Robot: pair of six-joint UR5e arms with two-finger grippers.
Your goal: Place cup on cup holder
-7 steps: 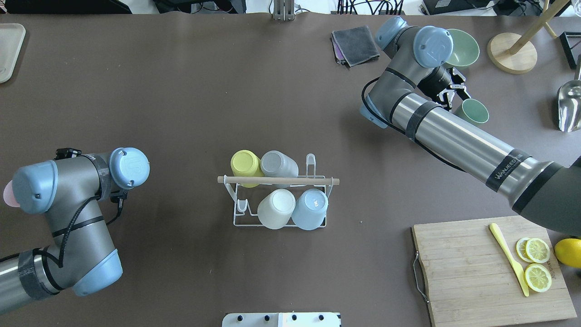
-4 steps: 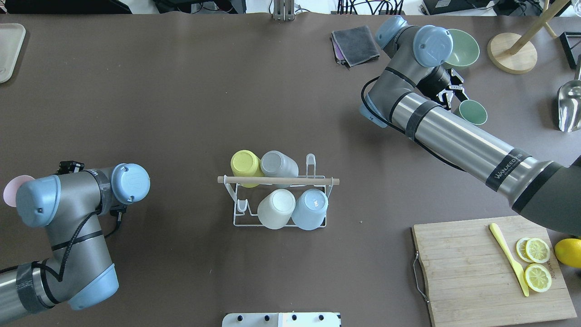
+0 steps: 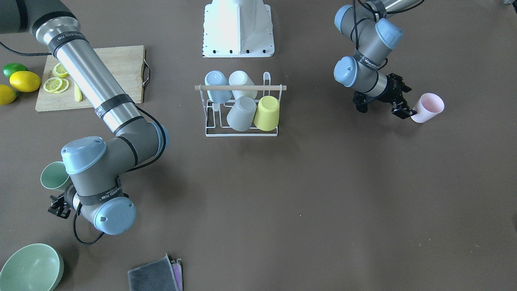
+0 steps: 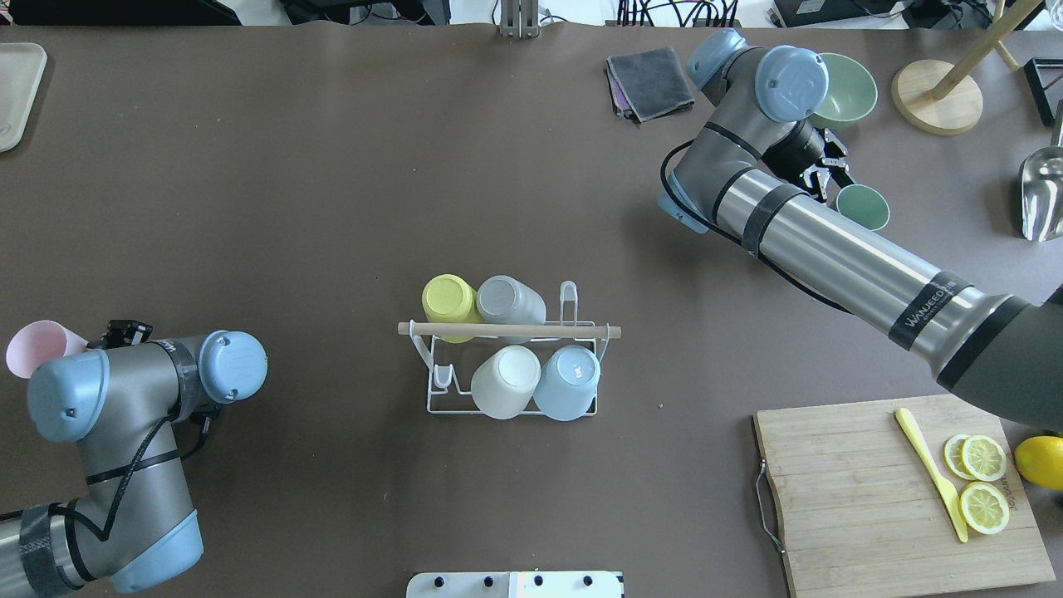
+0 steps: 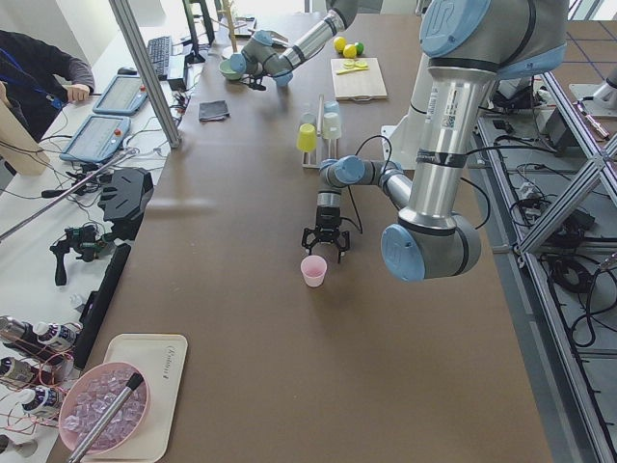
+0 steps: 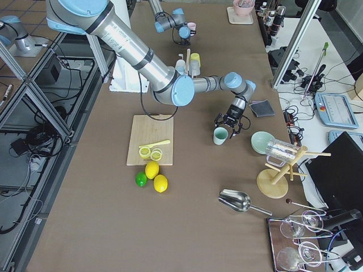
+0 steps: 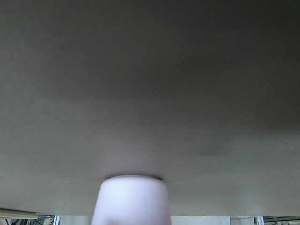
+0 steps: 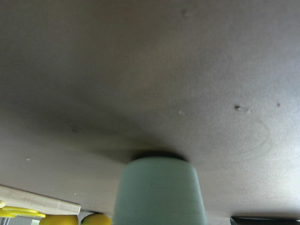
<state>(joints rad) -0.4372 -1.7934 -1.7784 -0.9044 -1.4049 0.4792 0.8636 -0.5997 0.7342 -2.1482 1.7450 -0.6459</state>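
Note:
The white wire cup holder [image 4: 581, 407] with a wooden rod handle [image 3: 240, 87] stands mid-table and carries a yellow, a grey, a white and a blue cup upside down. A pink cup [image 4: 37, 345] stands upright at the table's left end. It also shows in the front view [image 3: 430, 107]. My left gripper [image 3: 406, 106] is low beside it, open, fingertips at its base. A green cup [image 4: 862, 206] stands upright at the far right. My right gripper [image 4: 830, 173] is open right beside it. Each wrist view shows its cup close ahead, pink [image 7: 131, 199] and green [image 8: 159, 190].
A wooden cutting board [image 4: 880, 490] with lemon slices and a yellow knife lies front right, a lemon [image 4: 1040, 461] beside it. A green bowl [image 4: 847, 87], a grey cloth [image 4: 652, 81], a wooden stand [image 4: 938, 95] and a metal scoop [image 4: 1042, 195] sit at the far right.
My left arm has come down beside the pink cup, which has stayed in place. My right gripper has shifted slightly; the green cup shows less of its side.

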